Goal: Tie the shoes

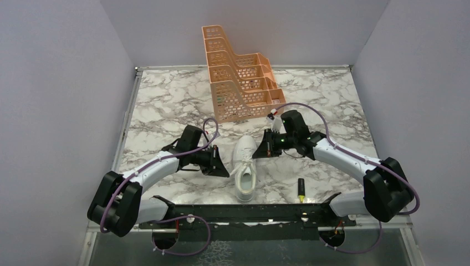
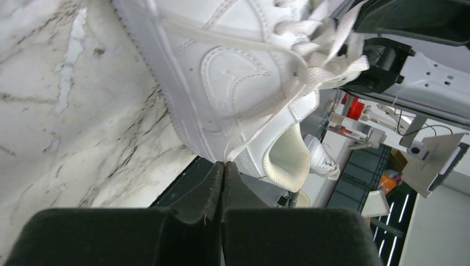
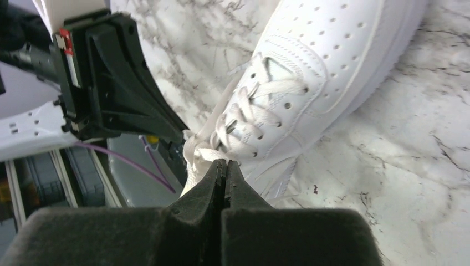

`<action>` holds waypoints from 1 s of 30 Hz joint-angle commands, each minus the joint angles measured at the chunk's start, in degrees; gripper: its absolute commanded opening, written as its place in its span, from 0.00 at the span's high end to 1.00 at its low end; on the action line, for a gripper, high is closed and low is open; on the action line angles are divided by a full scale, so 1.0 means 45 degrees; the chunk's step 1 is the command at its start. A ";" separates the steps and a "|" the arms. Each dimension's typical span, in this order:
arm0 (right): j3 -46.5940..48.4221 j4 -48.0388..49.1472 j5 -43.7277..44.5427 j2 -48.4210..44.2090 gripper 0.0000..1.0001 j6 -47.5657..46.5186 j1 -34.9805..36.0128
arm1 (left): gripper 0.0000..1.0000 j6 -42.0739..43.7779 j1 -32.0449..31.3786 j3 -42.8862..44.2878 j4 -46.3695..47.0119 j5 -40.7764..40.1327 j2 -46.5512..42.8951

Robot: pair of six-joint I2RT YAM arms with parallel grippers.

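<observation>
The white sneaker (image 1: 244, 166) lies on the marble table between my two grippers, toe pointing to the far side. My left gripper (image 1: 221, 166) is at the shoe's left side. In the left wrist view it (image 2: 224, 163) is shut on a flat white lace (image 2: 266, 116) that runs taut up to the eyelets. My right gripper (image 1: 259, 151) is at the shoe's right side. In the right wrist view it (image 3: 223, 162) is shut on a bunched white lace (image 3: 202, 152) near the top eyelets of the shoe (image 3: 327, 66).
An orange tiered rack (image 1: 238, 83) stands at the back centre. A black marker with a yellow tip (image 1: 301, 190) lies right of the shoe's heel. A black rail (image 1: 244, 211) runs along the near edge. Grey walls enclose the table.
</observation>
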 commanded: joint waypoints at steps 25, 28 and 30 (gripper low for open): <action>-0.1556 -0.0801 0.4342 -0.1499 0.99 0.1867 -0.0675 | 1.00 0.0861 0.0116 0.1151 -0.4805 -0.4148 -0.0055; -0.1624 -0.0867 0.4559 -0.1574 0.99 0.1975 -0.0771 | 1.00 0.0917 0.0174 0.1269 -0.5145 -0.4483 -0.0136; -0.1792 -0.0825 0.4634 -0.1758 0.99 0.2097 -0.0924 | 1.00 0.0950 0.0205 0.1241 -0.5223 -0.4566 -0.0164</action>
